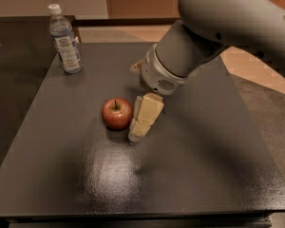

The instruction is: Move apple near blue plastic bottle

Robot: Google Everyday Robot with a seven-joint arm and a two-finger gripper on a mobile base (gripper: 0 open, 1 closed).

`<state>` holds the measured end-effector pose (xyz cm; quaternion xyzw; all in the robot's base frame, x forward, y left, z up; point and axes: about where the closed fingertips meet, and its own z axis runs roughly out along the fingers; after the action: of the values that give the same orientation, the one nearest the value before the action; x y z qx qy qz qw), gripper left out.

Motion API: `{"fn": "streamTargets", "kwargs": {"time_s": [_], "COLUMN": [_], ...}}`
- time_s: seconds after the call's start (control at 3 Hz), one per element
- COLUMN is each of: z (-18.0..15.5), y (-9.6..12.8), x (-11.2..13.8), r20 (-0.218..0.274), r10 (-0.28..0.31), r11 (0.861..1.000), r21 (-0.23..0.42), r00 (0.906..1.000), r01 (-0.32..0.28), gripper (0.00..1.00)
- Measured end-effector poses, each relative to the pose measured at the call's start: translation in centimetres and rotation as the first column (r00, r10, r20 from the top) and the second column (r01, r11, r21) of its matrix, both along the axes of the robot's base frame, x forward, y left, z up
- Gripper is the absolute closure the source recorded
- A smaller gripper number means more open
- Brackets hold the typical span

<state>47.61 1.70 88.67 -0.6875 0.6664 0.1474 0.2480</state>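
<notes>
The red apple (117,113) sits on the dark table (194,170), a little left of the middle. The blue plastic bottle (65,39), clear with a white cap and a label, stands upright at the table's far left corner, well apart from the apple. My gripper (137,133) points down at the table just right of the apple, close beside it or touching its right side. The grey arm (190,56) reaches in from the upper right.
A small pale corner of my gripper's other finger shows behind the arm's wrist at the middle back; the rest is hidden. A second dark surface (14,80) adjoins on the left. Light floor lies beyond the table's right edge.
</notes>
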Motion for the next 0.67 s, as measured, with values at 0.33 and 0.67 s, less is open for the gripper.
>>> {"fn": "streamTargets", "kwargs": {"time_s": [0.33,0.67], "z": [-1.7,-3.0], "y": [2.3,3.9], "x": [0.0,-0.4], "r20": [-0.031,-0.052], "r10": [0.044,0.079], "r11": [0.999,0.997], "r21": [0.008,0.011], "r00": [0.9986,0.9955], "r01": [-0.044,-0.078], "gripper": [0.0,0.0]}}
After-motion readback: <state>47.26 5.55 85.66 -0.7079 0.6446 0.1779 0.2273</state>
